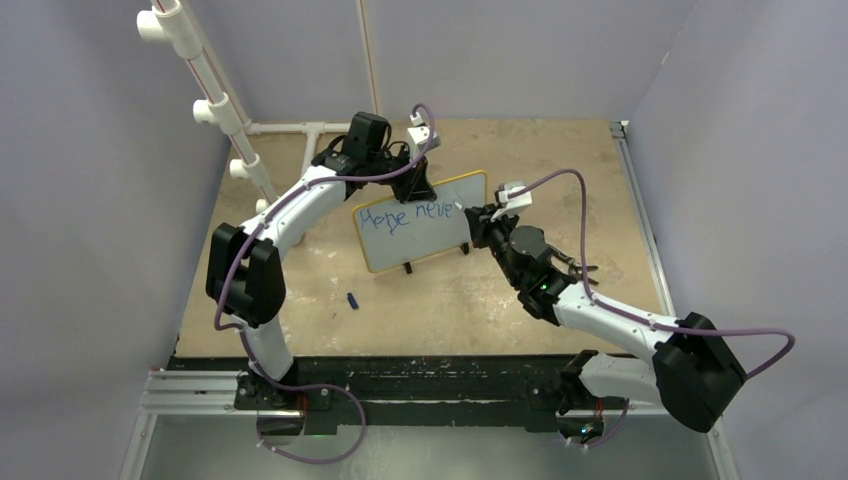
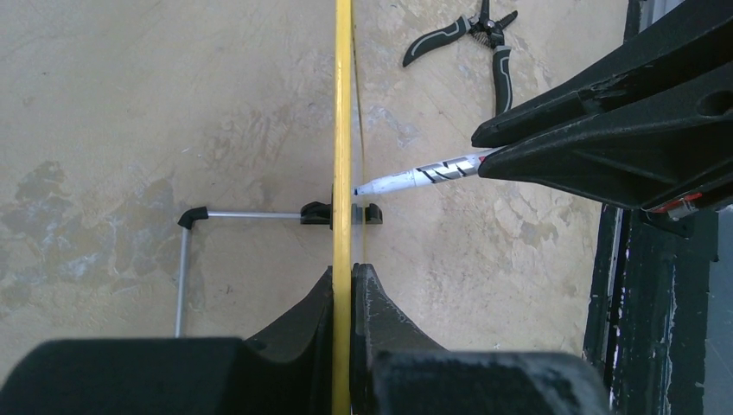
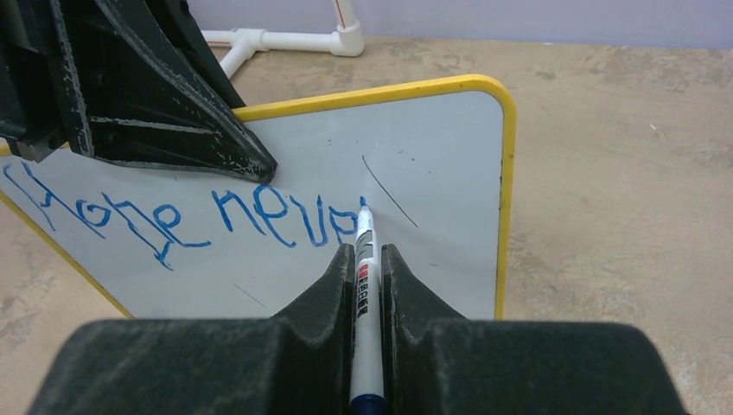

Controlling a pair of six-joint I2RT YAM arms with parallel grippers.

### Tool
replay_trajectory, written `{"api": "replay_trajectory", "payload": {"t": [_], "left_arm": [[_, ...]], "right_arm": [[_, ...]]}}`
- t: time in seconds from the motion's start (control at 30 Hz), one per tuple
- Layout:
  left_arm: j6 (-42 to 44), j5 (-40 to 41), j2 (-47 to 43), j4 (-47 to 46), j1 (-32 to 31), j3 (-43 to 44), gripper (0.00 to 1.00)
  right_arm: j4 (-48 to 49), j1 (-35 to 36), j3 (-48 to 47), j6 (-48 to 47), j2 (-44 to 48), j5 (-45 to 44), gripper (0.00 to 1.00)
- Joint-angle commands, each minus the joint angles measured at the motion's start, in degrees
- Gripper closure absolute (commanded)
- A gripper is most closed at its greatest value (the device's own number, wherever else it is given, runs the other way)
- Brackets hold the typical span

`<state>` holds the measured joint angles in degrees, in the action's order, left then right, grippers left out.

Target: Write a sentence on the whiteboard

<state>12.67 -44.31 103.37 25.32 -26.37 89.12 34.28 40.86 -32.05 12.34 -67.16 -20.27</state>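
The whiteboard [image 1: 425,235] stood upright on the worktop [image 1: 600,180], with the left pincer [image 2: 344,278] clamped on its top edge. The right pincer [image 3: 367,251], closed on the marker [image 3: 366,294], held its tip against the board at the right end of the sentence [image 3: 173,220]. The marker's axis ran straight ahead of the pincer.

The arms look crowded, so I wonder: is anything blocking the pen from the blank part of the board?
Nothing visible. The marker in the right claw touches the whiteboard just after the blue words, and the white space beyond is bare except a faint stray line. The left claw grips the top edge, off to the side.
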Motion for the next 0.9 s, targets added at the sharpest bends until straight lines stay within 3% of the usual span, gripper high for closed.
{"api": "replay_trajectory", "payload": {"t": [0.0, 0.47, 0.87], "left_arm": [[1.9, -1.1, 0.9, 7.4, -0.7, -2.9, 1.00], [1.8, -1.0, 1.0, 7.1, -0.5, -2.8, 1.00], [1.8, -1.0, 1.2, 7.0, -0.5, -3.0, 1.00]], "right_arm": [[0.0, -0.1, -2.6, -1.0, -0.4, -2.1, 1.00], [-3.8, -0.1, -1.6, 1.5, -1.9, -1.9, 1.00], [-0.4, -0.1, -2.0, 1.6, -0.6, -3.2, 1.00]]}}
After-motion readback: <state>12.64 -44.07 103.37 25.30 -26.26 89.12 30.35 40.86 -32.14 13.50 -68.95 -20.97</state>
